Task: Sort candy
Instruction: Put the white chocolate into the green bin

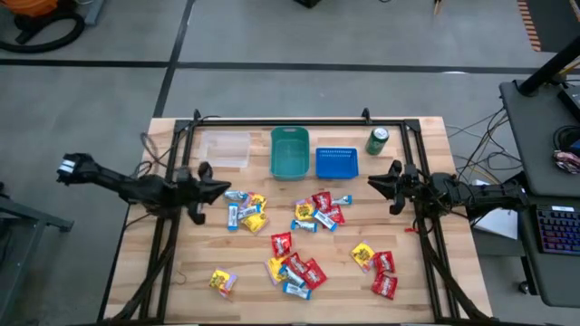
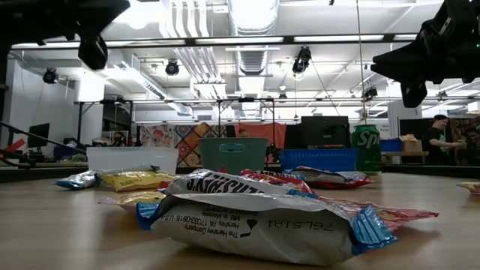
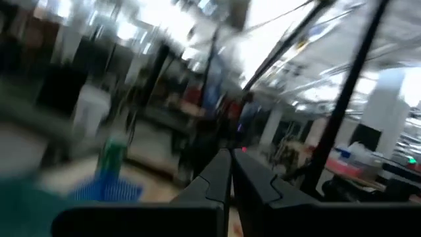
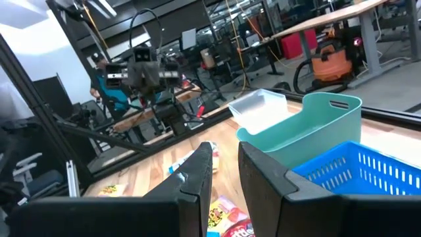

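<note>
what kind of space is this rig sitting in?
Looks like an open lab or workshop: exposed ceiling ducts, other workbenches, a person working at a desk behind the wooden table.

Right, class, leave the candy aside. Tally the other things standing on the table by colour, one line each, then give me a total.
clear bin: 1
teal bin: 1
blue basket: 1
green can: 1
Total: 4
</note>
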`<action>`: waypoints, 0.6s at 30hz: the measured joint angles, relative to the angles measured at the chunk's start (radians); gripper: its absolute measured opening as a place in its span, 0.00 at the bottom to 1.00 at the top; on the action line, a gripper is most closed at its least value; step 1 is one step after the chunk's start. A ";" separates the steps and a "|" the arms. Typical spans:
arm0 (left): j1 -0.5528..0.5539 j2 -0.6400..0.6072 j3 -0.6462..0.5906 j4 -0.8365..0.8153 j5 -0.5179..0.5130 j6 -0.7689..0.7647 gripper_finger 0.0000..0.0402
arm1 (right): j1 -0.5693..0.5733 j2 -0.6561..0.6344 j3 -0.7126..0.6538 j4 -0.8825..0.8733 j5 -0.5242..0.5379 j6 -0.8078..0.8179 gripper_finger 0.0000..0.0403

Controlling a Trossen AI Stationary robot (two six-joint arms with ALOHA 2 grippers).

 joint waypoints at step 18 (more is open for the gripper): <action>-0.012 0.684 0.527 -1.197 0.039 -0.804 0.00 | 0.000 0.000 0.000 0.001 0.000 0.026 0.17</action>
